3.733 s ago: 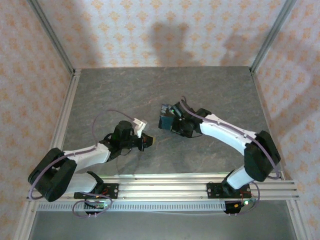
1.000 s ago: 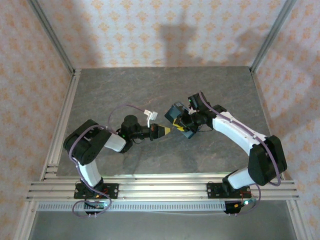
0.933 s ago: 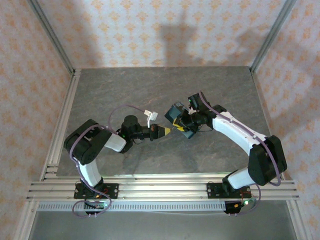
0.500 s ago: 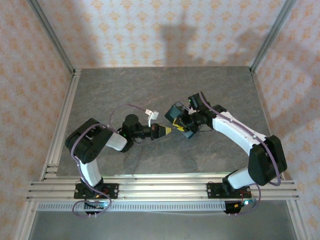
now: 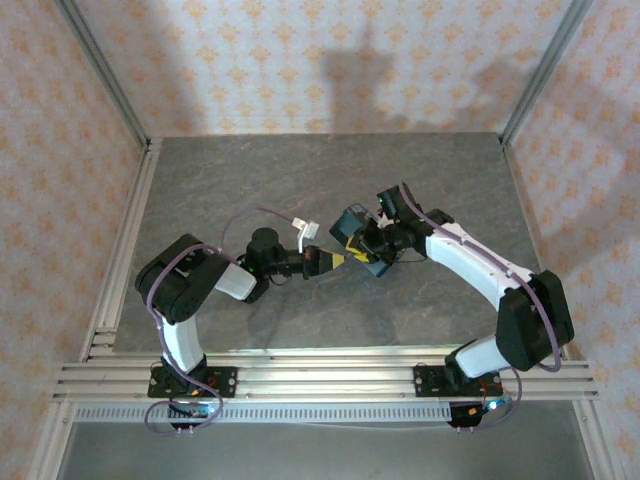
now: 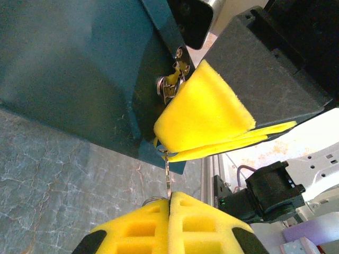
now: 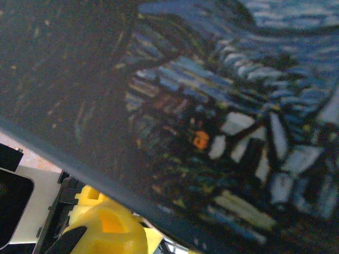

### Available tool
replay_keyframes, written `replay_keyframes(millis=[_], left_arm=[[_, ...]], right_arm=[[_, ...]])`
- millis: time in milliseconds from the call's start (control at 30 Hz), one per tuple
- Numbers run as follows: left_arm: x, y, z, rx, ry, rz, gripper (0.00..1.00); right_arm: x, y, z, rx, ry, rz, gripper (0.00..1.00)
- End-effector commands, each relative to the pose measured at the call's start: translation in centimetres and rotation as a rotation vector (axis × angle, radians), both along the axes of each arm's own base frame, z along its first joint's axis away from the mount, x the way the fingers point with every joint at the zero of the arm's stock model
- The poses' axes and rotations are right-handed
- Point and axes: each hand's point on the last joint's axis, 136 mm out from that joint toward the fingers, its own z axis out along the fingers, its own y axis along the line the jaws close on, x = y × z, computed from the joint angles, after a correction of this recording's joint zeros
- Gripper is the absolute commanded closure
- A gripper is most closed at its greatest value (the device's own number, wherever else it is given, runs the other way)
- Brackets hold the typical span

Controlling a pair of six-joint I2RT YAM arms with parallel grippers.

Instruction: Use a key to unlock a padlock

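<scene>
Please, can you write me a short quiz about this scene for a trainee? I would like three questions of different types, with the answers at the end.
1. Short answer: which gripper pinches the key?
2. Multiple choice: the padlock is A) lying on the table, B) on the blue box that the right gripper holds, C) lying on the rail.
3. True or false: the key's tip is already inside the padlock.

Key:
1. The left gripper, with its yellow pads shut on the key.
2. B.
3. False. The tip points toward the padlock but stops short of it.
</scene>
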Motion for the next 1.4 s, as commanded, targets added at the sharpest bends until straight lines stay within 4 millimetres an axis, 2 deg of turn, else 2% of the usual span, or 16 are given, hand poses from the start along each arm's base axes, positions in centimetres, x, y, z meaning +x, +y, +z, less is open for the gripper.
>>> replay_keyframes(millis=[0,600,1367], left_arm=[[0.9,0.0,1.4,-0.039,-0.057,0.01,1.0],[2.1,0.0,0.6,-0.04,-0.016,0.055,1.0],[2.2,0.6,0.2,-0.029,-0.007,0.099,1.0]], right_arm=[[0.1,0.5,0.1,0.024,-0.014,0.026,1.0],[-0.2,0.7,-0.2,0.037,-0.001,0.042,1.0],[0.2,0.7,-0.4,0.035,-0.007,0.021,1.0]])
